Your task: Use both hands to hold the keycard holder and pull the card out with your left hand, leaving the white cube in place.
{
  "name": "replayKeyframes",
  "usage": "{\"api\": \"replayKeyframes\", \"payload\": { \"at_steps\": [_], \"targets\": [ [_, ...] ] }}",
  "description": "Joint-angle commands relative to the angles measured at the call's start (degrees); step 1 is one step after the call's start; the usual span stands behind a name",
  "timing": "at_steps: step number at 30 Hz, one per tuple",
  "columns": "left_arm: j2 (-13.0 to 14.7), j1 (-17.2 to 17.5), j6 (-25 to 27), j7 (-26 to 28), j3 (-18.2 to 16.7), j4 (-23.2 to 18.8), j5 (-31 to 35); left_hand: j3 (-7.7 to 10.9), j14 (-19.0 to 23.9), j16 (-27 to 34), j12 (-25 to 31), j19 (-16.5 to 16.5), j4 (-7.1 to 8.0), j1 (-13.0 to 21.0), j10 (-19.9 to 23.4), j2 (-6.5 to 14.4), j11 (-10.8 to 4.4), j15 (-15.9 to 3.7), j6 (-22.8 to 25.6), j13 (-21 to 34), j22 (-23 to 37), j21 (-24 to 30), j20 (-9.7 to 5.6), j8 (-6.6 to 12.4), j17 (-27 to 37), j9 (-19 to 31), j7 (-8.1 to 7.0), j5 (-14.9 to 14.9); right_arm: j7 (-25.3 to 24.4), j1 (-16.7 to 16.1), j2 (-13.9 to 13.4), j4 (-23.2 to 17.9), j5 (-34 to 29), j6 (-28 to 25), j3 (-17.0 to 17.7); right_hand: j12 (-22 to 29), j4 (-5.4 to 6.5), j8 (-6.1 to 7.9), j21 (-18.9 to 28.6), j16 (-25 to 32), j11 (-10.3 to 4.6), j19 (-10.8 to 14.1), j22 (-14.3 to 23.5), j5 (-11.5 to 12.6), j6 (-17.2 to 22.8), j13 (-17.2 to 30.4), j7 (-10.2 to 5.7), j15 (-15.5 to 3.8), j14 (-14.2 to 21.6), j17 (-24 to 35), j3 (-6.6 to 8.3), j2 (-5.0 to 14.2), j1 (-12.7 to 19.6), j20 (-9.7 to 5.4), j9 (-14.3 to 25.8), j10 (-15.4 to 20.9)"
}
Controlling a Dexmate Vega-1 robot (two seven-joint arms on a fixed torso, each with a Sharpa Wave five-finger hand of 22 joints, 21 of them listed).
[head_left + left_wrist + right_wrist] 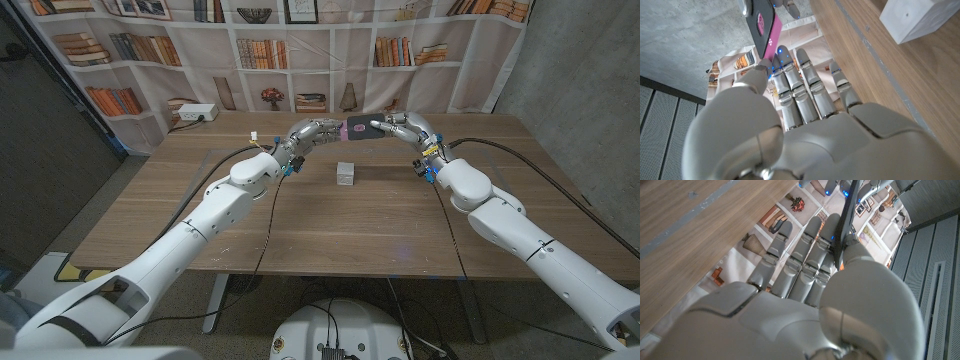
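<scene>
Left hand: the left hand (pixel 312 133) is raised above the far middle of the table, its thumb and fingers (pixel 790 75) pinching the exposed end of the flat pink plastic card (pixel 771 35).
Right hand: the right hand (pixel 401 127) faces it from the other side, thumb and fingers (pixel 812 245) closed on the dark rectangular keycard holder (pixel 365 128), which shows edge-on in the right wrist view (pixel 847 215).
Card and holder: both are held in the air between the two hands, roughly level; the card sticks out of the holder's end toward the left hand, with the rest apparently inside.
White cube: the small white cube (pixel 346 174) sits on the table just below and nearer the robot than the hands, touched by neither; it also shows at the corner of the left wrist view (pixel 917 20).
Risk: the left pinch covers only the card's edge, so it could slip off as the pull starts; a weak right grip would let the holder travel with the card; a dropped piece or a dipping hand could knock the cube.
Surface: a wooden table (pixel 330 225) with plank grain and cables trailing across it.
Room: a printed bookshelf backdrop (pixel 270 50) hangs behind; a white power strip (pixel 196 114) lies at the far left corner.
</scene>
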Motion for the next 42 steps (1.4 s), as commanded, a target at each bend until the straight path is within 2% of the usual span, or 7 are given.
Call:
{"api": "replayKeyframes", "payload": {
  "at_steps": [1,18,42],
  "targets": [
    [-0.1,0.6,-0.7,1.0,-0.4,-0.6,0.1,0.79,1.1,0.2,0.6,0.2,-0.08,0.4,0.8,1.8,0.35,-2.36,0.8,0.4,0.2,-0.2,-0.97,0.03,0.1,0.3,1.12,0.0,0.0,0.1,0.0,-0.1,0.0,-0.1,-0.1,0.5,-0.08,0.38,0.1,-0.1,-0.08,0.5,0.2,0.3,0.4,0.1,-0.12,-0.4,-0.1,0.3,0.04,0.57,0.3,0.1,0.1,0.4],
    [1.0,0.7,0.9,1.1,-0.8,-1.4,-0.4,0.72,2.5,-0.2,0.6,0.9,0.09,0.6,1.2,2.5,1.05,-2.52,0.6,1.2,0.1,-0.1,-2.94,-0.01,0.1,0.8,2.04,0.0,0.2,1.0,0.5,0.5,-0.2,-0.2,-0.5,0.5,-0.06,0.46,0.1,-0.1,-0.13,0.4,0.2,0.3,0.5,0.2,-0.06,-0.38,-0.2,0.2,0.05,0.58,0.3,0.1,0.1,0.3],
    [3.3,1.7,2.5,1.7,-2.4,-2.0,-1.6,0.73,2.7,-0.8,0.3,1.0,0.47,0.3,1.0,2.9,1.02,-2.38,0.1,1.5,0.1,-0.3,-3.48,-0.07,0.0,1.4,1.97,0.1,0.3,2.6,2.0,3.3,-0.1,0.9,-1.2,0.5,-0.28,0.52,0.0,-0.1,0.15,0.3,0.2,0.3,0.4,0.3,0.22,-0.47,-0.2,0.3,0.09,0.49,0.6,-0.17,0.1,0.3]
  ]
}}
